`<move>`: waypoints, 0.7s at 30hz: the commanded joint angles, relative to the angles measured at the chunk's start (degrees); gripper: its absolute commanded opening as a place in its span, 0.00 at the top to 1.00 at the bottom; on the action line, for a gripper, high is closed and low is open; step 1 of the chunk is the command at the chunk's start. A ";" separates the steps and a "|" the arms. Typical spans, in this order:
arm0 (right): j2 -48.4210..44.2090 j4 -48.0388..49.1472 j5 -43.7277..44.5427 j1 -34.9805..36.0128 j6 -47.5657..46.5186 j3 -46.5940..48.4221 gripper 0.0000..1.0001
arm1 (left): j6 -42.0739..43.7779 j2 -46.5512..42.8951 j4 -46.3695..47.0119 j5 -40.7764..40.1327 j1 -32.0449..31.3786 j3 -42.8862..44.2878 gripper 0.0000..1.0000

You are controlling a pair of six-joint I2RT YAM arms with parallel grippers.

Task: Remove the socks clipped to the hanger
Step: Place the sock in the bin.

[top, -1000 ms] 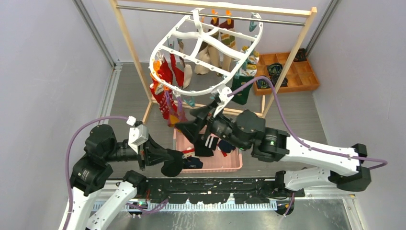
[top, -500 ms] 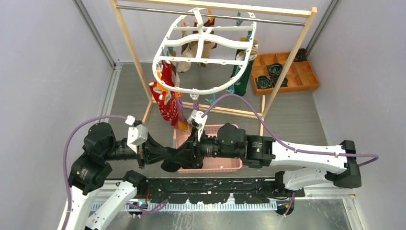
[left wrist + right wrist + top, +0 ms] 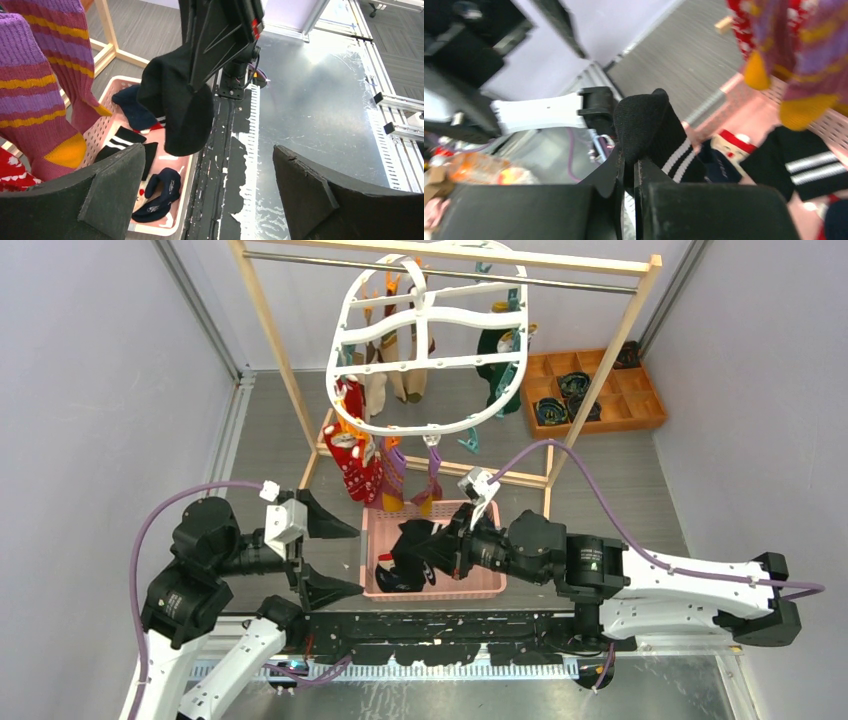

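Gripping a black white-striped sock (image 3: pixel 644 125) between tightly closed fingers, the right gripper (image 3: pixel 432 552) holds it over the pink basket (image 3: pixel 480 590). The left gripper (image 3: pixel 357 558) stands spread wide and empty at the basket's left edge. The white hanger (image 3: pixel 400 432) hangs from the rack's metal rail (image 3: pixel 580 282), with red, purple and beige socks (image 3: pixel 355 455) clipped beneath.

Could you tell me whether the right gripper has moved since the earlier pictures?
Yes. The right gripper drew back from the left edge of the pink basket to over its middle.
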 commanded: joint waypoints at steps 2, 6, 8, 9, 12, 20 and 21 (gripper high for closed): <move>1.69 -7.28 15.81 -1.21 2.94 -5.78 0.99 | -0.32 0.75 1.36 -0.88 -0.21 2.11 0.00; 6.12 -7.27 22.59 -5.06 6.54 -10.96 0.99 | -0.31 0.73 1.54 -1.92 -0.21 2.74 0.00; 8.20 -7.82 25.98 -7.49 8.29 -12.69 0.99 | -0.30 0.78 1.58 -2.31 -0.21 2.93 0.00; 9.23 -7.84 27.11 -8.90 9.09 -13.51 0.96 | -1.43 0.80 1.55 -2.47 -0.19 3.00 0.00; 11.06 -7.48 28.10 -12.64 9.89 -15.07 0.60 | -1.92 0.76 1.52 -2.68 -0.21 3.21 0.00; 4.64 -11.09 30.46 -13.38 10.64 -13.34 0.29 | -1.99 0.36 1.56 -3.12 -0.21 3.20 0.00; 3.24 -10.01 29.64 -13.39 10.52 -13.81 0.30 | -1.99 0.40 1.68 -3.05 -0.21 3.12 0.00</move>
